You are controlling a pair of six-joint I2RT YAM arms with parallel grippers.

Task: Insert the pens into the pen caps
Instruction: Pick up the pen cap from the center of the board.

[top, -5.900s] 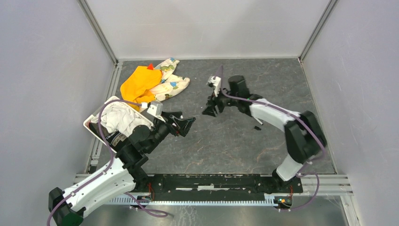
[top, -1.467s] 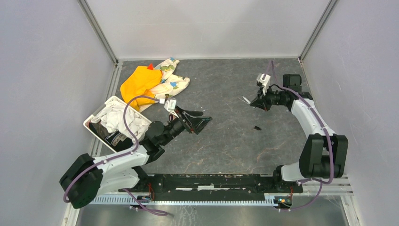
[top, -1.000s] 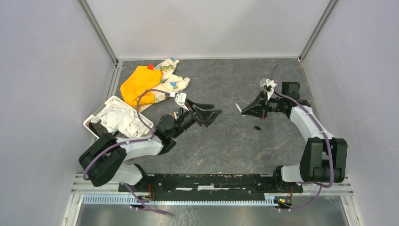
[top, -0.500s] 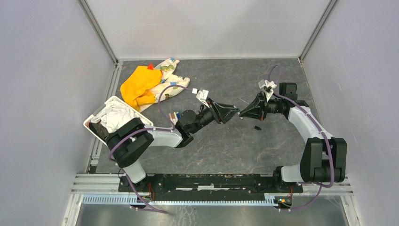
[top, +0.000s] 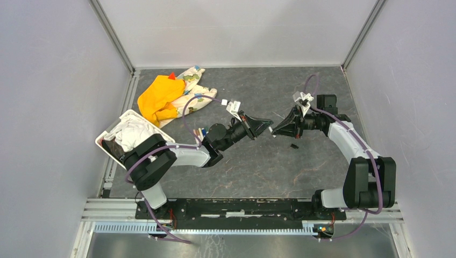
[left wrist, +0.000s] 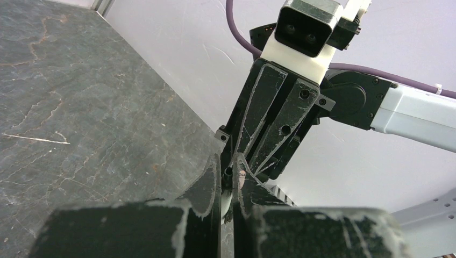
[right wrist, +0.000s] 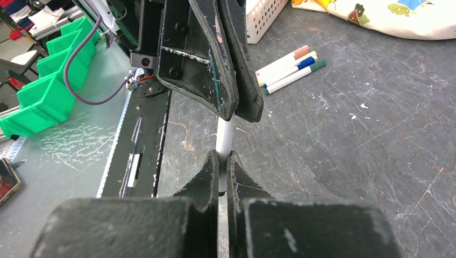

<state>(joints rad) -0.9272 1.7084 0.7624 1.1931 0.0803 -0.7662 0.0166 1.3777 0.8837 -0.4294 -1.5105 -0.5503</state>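
— Top view: where do we stand?
— Our left gripper and right gripper meet tip to tip. Four pens lie by the left arm.
— Left wrist?
— Jaws pinched on a pale end; we can't make out a cap.
— Right wrist?
— We clamp the white pen. Those four look capped, so we judge one remains.
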